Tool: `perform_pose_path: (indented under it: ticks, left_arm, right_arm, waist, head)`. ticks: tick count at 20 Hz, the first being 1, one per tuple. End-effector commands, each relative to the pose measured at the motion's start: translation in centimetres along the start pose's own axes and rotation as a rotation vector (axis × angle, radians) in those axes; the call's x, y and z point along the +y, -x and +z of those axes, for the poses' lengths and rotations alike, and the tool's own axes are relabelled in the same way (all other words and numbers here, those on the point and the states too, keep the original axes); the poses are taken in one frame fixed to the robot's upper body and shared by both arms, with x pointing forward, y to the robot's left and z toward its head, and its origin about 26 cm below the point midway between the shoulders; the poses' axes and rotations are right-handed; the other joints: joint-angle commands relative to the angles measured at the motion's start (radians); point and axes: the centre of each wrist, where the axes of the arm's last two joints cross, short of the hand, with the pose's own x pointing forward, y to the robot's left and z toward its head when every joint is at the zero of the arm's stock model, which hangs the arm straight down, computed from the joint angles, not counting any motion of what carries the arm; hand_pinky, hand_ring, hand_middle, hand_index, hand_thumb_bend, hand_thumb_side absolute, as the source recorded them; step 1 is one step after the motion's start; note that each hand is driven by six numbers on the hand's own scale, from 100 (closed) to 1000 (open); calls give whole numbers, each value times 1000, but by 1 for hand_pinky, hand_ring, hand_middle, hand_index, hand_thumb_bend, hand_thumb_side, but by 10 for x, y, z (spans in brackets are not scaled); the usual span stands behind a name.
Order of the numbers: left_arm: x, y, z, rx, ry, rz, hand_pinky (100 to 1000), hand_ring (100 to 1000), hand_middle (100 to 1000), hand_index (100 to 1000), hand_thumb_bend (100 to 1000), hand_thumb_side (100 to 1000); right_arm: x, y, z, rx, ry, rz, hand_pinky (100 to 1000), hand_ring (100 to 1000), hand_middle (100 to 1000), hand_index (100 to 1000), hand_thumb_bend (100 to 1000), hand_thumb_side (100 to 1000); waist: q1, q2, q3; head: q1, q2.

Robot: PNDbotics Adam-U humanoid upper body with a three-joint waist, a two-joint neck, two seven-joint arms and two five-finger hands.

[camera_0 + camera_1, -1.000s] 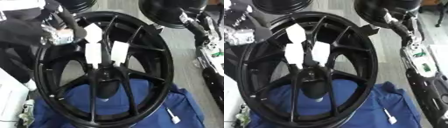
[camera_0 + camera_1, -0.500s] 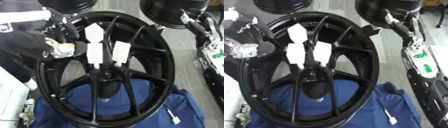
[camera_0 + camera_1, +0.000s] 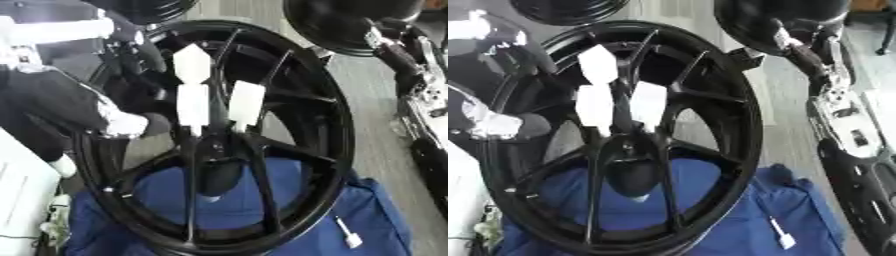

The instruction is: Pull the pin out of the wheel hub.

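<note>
The large black spoked alloy wheel hub (image 3: 219, 135) lies on blue cloth (image 3: 262, 200), cushioned; the left hand (image 3: 114, 120) at nine o'clock blurs, grip indiscernible.

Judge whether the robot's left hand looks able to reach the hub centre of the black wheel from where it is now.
Probably yes: the left hand sits over the wheel at its left rim, away from the hub, with only open spoke gaps between. Whether a pin sits in the hub centre itself cannot be made out.

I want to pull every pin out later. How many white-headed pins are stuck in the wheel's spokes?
3. One upper white-headed pin sits toward the rim; below it, a left pin and a right pin stand side by side above the hub. The robot's left arm covers the wheel's left side, so more may be hidden.
</note>
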Motion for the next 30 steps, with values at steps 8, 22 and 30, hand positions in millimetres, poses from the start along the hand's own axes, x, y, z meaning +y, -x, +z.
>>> perform_pose_path:
  ticks: [8,22,30]
  left_arm:
    - [9,2,-5,106,68,45,741,740,702,732,517,100]
    - [11,-6,-36,92,25,106,695,690,675,712,402,100]
    - [8,-12,-47,72,46,125,688,661,655,706,410,100]
  right_arm:
    - [-6,-8,-4,-20,1,10,806,671,680,764,536,339]
    - [-5,-6,-4,-13,-1,5,805,671,681,764,530,341]
    - [-5,-5,-3,-11,1,0,806,672,680,764,526,343]
  waist:
    - [-1,-15,-2]
    - [-5,-13,-7]
    - [-5,-7,-12]
  head:
    - [4,-9]
    - [11,-13]
    - [15,-13]
